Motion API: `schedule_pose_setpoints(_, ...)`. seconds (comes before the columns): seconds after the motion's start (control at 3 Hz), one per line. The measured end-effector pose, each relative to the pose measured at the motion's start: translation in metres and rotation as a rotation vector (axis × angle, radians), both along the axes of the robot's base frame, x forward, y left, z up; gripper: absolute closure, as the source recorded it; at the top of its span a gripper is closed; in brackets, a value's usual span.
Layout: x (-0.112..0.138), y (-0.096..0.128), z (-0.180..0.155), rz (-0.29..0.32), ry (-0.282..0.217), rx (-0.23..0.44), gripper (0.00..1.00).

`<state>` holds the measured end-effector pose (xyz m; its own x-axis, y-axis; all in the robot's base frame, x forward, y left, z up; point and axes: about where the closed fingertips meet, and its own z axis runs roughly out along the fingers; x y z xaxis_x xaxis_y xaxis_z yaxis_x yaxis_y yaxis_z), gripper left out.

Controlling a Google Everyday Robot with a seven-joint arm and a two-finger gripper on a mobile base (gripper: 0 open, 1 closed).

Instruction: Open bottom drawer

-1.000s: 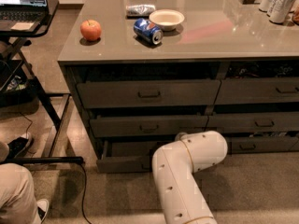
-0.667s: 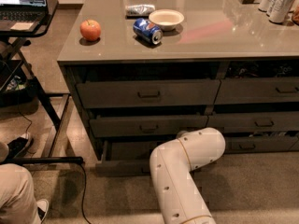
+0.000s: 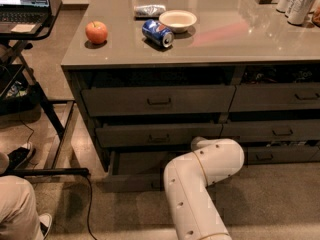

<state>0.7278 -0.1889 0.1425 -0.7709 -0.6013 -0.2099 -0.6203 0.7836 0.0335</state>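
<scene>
The gripper is out of sight, tucked behind the bulky elbow of the white arm (image 3: 216, 157), low against the left-hand stack of the cabinet. Whether it's clamped on anything or hanging loose, I can't tell from here.

The bottom drawer (image 3: 131, 182) sits at floor level under two taller-fronted drawers, and look, it already stands proud of the stack. Its slim front is forward of the ones above, with a dark gap and its left side wall showing behind it. The centre pull is partly covered by the arm, just left of where the gripper should be.

So by my reading we're partway: drawer partly out, not fully. The next move, I'd judge, calls for a grip on the pull, then a straight draw back along the runners, level and square to the front, so the drawer doesn't rack and the hold doesn't slip off that small pull.

Up on the countertop (image 3: 240, 44), an apple (image 3: 96, 32), a blue soda can (image 3: 157, 32) and a bowl (image 3: 177, 20) sit well clear of the action.
</scene>
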Motion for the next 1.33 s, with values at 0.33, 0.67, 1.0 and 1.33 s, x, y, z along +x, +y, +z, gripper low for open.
schedule_pose_setpoints(0.33,-0.005,0.0,-0.002,0.032,0.029,0.013,0.0)
schedule_pose_setpoints(0.67,-0.016,0.0,-0.002,0.089,0.078,0.029,0.0)
schedule_pose_setpoints(1.0,-0.029,-0.002,-0.002,0.161,0.137,0.038,0.0)
schedule_pose_setpoints(1.33,-0.032,-0.005,0.001,0.192,0.143,0.063,0.0)
